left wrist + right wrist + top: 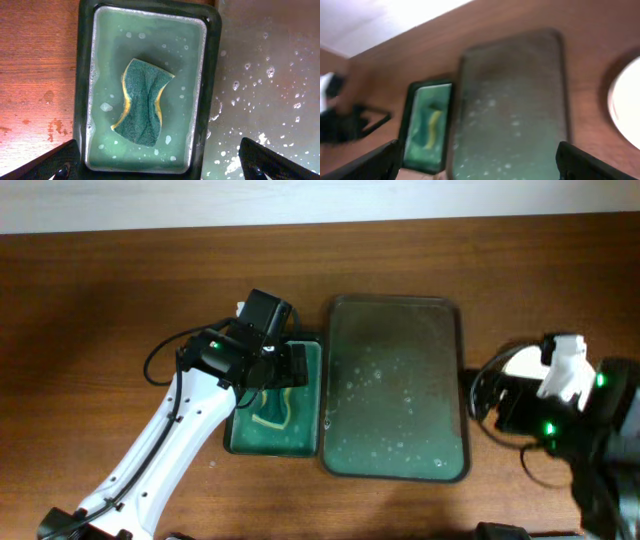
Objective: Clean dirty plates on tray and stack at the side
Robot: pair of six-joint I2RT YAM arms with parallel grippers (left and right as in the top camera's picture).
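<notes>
On the left, the left arm [170, 430] hangs over the small green tray [86, 75], its jaws spread wide and holding nothing. In that tray's shallow soapy water lies the sponge [142, 102], a soft, waisted block with its teal scouring face up and a yellow foam edge. Just beside it sits the large tray [395, 330], a dark olive-grey rectangle with rounded corners and a raised rim. Its flat bed is wet and flecked with suds, and it carries no plate.

Right of it, on the wood-grain counter [100, 290], a smooth white curved rim shows. These are the plates [520, 363], mostly hidden under the right arm [565, 370], whose jaws also stand wide and empty. I cannot tell how many are stacked, or whether they are wiped clean. Judging by the bare tray, the cleaning and stacking look finished or nearly so.
</notes>
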